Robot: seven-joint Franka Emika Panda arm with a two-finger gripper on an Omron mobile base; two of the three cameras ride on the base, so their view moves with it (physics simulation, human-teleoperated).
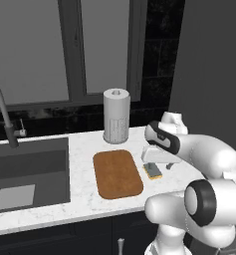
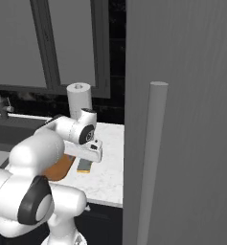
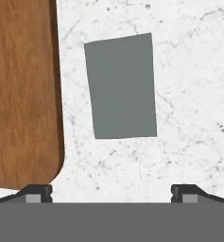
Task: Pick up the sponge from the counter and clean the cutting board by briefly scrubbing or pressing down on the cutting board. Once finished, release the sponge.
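Sponge [image 3: 120, 86] upper centre of hand view, on counter [image 3: 189, 71], just right of cutting board [image 3: 21, 90] | our gripper [image 3: 111, 193] spread, empty, above it | risk: sponge sits skewed, so we may clip a corner, push it or graze the board.

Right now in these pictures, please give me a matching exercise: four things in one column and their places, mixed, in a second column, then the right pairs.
1. sponge
2. cutting board
3. paper towel roll
4. light-grey flat rectangle

A. in the sink basin
B. upright by the back wall
C. on the counter, under the open hand
D. between the sink and the sponge

Pairs: 1-C, 2-D, 3-B, 4-A
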